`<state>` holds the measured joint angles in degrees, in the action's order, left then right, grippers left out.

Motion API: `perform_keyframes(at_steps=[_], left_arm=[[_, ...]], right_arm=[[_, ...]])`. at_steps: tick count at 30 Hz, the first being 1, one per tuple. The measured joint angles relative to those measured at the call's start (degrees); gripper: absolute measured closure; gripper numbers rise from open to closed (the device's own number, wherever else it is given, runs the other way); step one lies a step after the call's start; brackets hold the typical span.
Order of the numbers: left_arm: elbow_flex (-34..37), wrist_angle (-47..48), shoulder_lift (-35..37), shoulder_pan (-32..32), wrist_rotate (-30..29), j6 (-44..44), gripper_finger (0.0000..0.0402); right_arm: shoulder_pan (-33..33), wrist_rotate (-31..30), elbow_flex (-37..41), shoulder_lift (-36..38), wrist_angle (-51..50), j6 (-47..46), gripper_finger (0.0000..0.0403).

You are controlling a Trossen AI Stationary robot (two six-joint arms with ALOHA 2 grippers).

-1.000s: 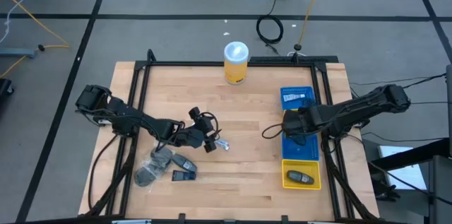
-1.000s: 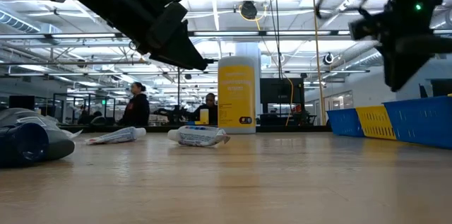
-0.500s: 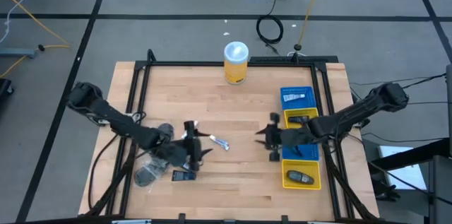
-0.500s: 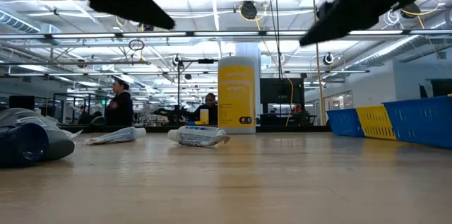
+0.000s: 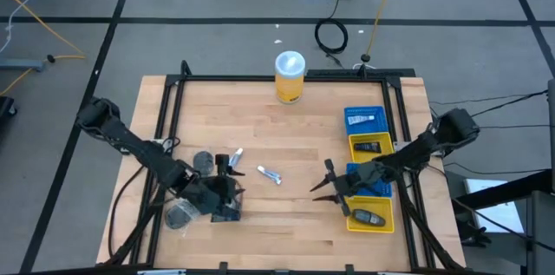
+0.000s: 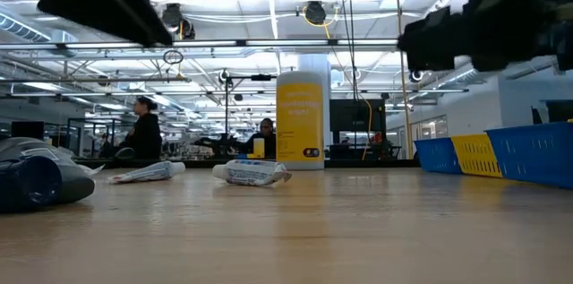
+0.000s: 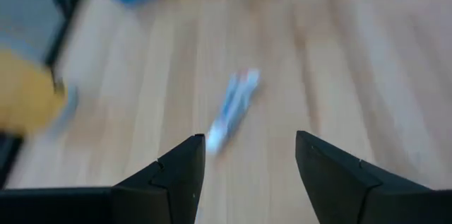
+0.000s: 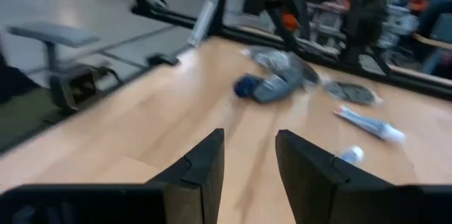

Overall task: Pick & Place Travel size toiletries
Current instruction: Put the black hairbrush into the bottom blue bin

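Note:
The toiletries lie scattered on the wooden table. A white tube with blue marks (image 5: 270, 175) lies flat mid-table, and a second tube (image 5: 234, 157) sits beside a round grey jar (image 5: 204, 162). Grey pieces (image 5: 180, 214) and a dark oblong piece (image 5: 227, 215) lie near the left gripper (image 5: 231, 192). That gripper is open and hovers over them; its wrist view shows the tube (image 7: 233, 108) ahead between its fingers. My right gripper (image 5: 321, 180) is open, above the table just left of the bins, facing the pile (image 8: 277, 81).
A row of blue and yellow bins (image 5: 368, 167) runs along the table's right side; the nearest yellow bin (image 5: 371, 217) holds a dark item. A tall yellow canister (image 5: 290, 76) stands at the far edge. The mid-table tube lies between the grippers. People show far behind in the low view.
My left gripper has drawn back from beside the mid-table tube toward the near-left, ending over the dark pieces; this uncovered the second tube and the jar. My right gripper has swung off the bins, leftward and toward the near edge, out over the table. The tubes stayed put.

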<state>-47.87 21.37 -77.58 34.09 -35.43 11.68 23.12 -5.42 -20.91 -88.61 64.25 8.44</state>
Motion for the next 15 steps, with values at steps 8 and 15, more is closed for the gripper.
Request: perform_keyframes(at_steps=[8, 15], left_arm=[[-6.45, 36.84, 0.07, -5.34, 11.73, 36.63, 0.0169], [-0.81, 48.40, 0.07, -11.58, 14.47, 59.16, 0.0093]], right_arm=[[-0.18, -0.75, -0.43, -2.05, -0.14, -0.29, 0.0286], [-0.16, -0.73, -0.41, -1.96, 0.26, -1.91, 0.0289]])
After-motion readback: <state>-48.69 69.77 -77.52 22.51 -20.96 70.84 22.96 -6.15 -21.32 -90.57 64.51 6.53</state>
